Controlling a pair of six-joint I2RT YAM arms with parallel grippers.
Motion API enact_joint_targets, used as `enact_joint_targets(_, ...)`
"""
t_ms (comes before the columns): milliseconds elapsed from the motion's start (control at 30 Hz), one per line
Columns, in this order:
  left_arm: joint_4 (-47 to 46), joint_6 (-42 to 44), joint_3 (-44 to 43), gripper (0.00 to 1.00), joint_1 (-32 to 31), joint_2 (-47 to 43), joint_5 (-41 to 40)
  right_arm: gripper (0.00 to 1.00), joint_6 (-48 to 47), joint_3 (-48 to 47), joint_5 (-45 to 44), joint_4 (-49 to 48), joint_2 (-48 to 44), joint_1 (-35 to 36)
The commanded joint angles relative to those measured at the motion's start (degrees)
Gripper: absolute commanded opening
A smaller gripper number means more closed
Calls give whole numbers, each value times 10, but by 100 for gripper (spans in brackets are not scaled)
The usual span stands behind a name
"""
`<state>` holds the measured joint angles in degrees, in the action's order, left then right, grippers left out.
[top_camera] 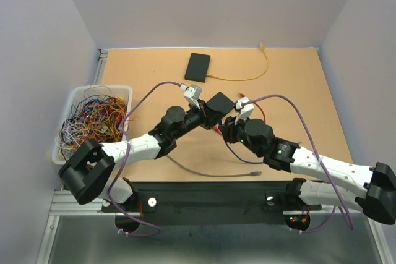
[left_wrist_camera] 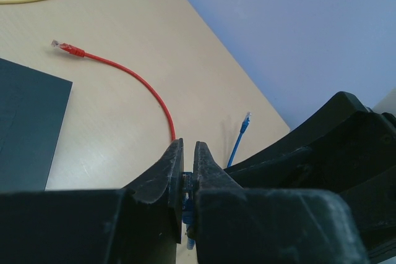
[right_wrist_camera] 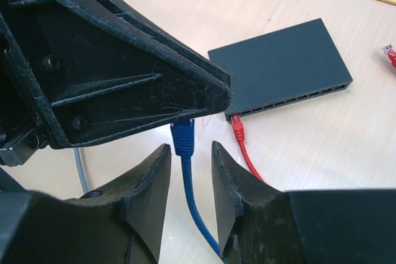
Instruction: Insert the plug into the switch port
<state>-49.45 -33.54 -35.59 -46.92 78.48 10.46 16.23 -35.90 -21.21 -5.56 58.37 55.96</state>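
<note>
Now: blue plug (right_wrist_camera: 182, 135) pinched, not seated

It sits mid-table, just near of the switch (right_wrist_camera: 278, 69) ports, beside the red cable (right_wrist_camera: 244, 146). Looks light, with a rigid shell and brittle clip: grip the shell. The left gripper (left_wrist_camera: 189, 153) clenches it; right gripper (right_wrist_camera: 190, 148) released, straddling the blue cable (right_wrist_camera: 195, 202).

Illumination is bright, diffuse and overhead. In the top view the bench (top_camera: 297, 97) is evenly exposed, and the arms cast only soft, short shadows on it. In the wrist views the left hand (left_wrist_camera: 189, 146) and right hand (right_wrist_camera: 190, 149) render dark, with little surface detail and slightly soft near edges. The blue plug (right_wrist_camera: 183, 137) and switch (right_wrist_camera: 278, 72) are sharp. The switch top carries a faint sheen.
</note>
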Motion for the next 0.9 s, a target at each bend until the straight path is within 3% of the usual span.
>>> enact_joint_targets(0,-24,1,-15,0,-6,-25,-3,38,-6,-34,-12,-42,3,1)
enact_joint_targets(300,-25,4,-15,0,-5,-19,-4,29,-7,-37,-25,-52,5,1)
enact_joint_targets(700,-26,5,-8,0,-5,-26,-6,29,1,-37,-23,-59,30,1)
enact_joint_targets(867,-27,7,-7,0,-5,-28,-8,22,4,-32,-26,-63,19,1)
